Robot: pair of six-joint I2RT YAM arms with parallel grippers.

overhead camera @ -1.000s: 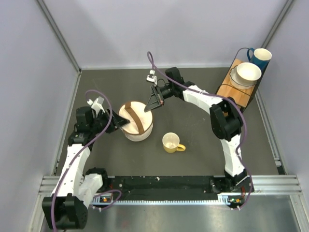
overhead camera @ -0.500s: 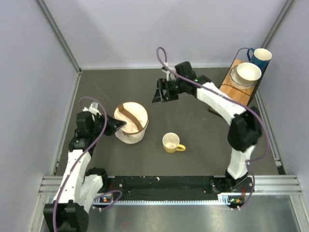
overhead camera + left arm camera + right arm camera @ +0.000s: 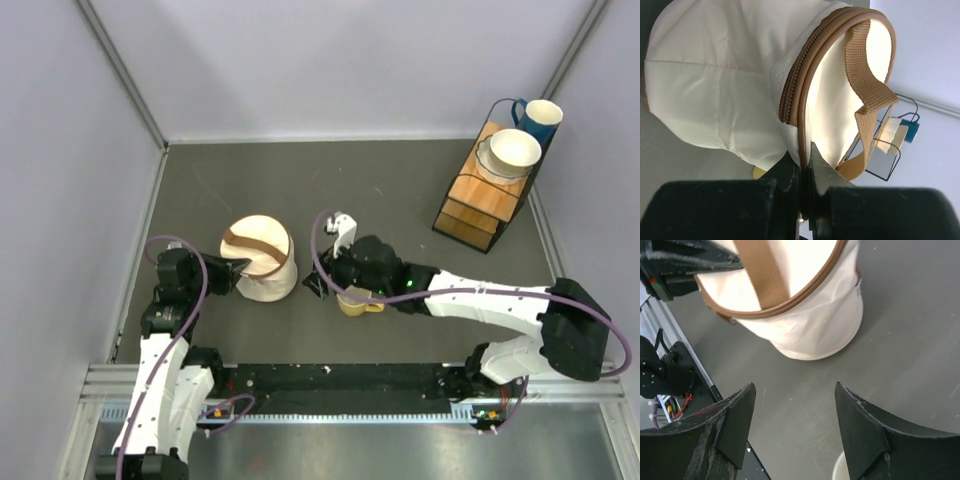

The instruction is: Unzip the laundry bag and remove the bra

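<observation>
My left gripper (image 3: 801,159) is clenched on the laundry bag (image 3: 725,80), pinching the smooth brown piping of its rim (image 3: 805,107) between both black fingers (image 3: 788,172). The bag is a round drum of soft, creased cream-white cloth. A brown zipper (image 3: 789,87) runs just beside the piping, and one ribbed brown webbing strap (image 3: 866,85) arches across the pale, flat round top. It sits on the dark grey matte table (image 3: 400,190), left of centre and nearer the near edge than the far one, with my left gripper touching it on the side facing the left edge.

My right gripper (image 3: 794,390) is released, its two dull black, wedge-shaped fingers (image 3: 737,422) spread wide and holding nothing. It hangs just beside the bag on the opposite side, apart from the cloth, and from its own camera the bag's lower wall shows beyond the fingers. A glossy yellow mug (image 3: 355,301) stands right under that wrist.

At the far right corner is one wire-and-wood rack (image 3: 478,195) carrying a white bowl (image 3: 514,149) and a blue mug (image 3: 541,118). So I count one bag, two mugs, one bowl.
</observation>
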